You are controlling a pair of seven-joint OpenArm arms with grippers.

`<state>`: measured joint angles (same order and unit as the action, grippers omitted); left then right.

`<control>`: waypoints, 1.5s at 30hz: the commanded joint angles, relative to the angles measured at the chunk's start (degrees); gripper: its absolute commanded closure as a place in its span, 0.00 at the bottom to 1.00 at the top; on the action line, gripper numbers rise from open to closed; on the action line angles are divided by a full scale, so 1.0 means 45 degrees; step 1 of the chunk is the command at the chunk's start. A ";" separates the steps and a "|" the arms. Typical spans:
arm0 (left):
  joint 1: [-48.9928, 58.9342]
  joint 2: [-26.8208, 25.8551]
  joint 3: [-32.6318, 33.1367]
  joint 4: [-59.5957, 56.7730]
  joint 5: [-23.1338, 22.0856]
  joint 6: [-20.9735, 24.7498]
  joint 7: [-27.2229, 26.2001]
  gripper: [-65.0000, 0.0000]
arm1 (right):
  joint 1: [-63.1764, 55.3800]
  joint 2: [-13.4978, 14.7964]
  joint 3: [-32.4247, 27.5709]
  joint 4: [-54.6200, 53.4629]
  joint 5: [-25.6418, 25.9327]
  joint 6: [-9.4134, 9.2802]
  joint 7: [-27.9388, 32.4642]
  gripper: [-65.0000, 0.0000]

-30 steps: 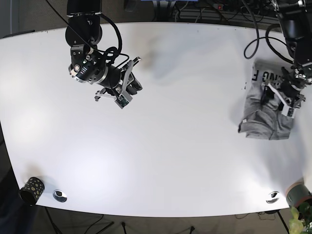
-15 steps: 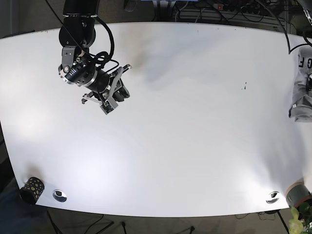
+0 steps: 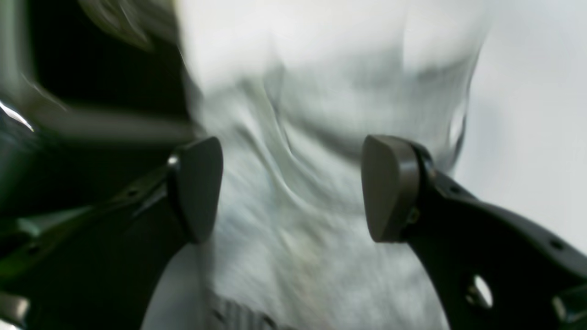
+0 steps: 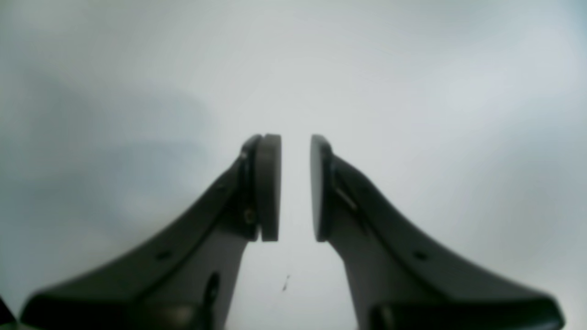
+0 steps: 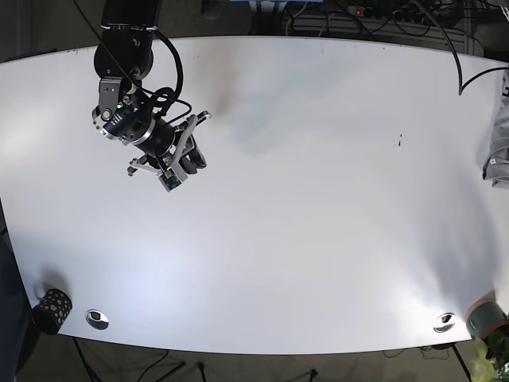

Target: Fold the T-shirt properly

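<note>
The grey T-shirt [image 5: 499, 153] lies folded at the table's far right edge, mostly cut off in the base view. In the left wrist view the blurred grey T-shirt [image 3: 321, 151] fills the middle. My left gripper [image 3: 293, 188] is open over it, its pads wide apart on either side of the cloth. The left arm itself is out of the base view. My right gripper [image 4: 295, 188] hangs over bare white table with its pads almost touching and nothing between them. In the base view the right gripper [image 5: 181, 165] is at the upper left, far from the shirt.
The white table [image 5: 302, 223] has a patterned cup [image 5: 54, 309] and a metal disc [image 5: 98, 319] at its front left. Another disc [image 5: 444, 322] and a plant pot [image 5: 487, 317] sit at the front right. Beyond the table edge is a dark drop [image 3: 91, 68].
The T-shirt and the left arm have moved right, to the table's edge and mostly out of the base view. The right arm has drifted slightly left and down.
</note>
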<state>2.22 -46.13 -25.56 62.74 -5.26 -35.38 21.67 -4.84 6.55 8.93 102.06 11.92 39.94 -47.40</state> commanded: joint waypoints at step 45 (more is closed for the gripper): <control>0.9480 1.1413 0.4518 0.9022 0.2565 0.6015 -0.6349 0.37 | -0.6514 0.1564 0.3046 -0.2392 -0.0256 -0.1814 1.1910 0.84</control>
<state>43.09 4.45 -5.19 101.06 6.44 -8.54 -5.45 -33.01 13.19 22.50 89.17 8.95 31.18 4.23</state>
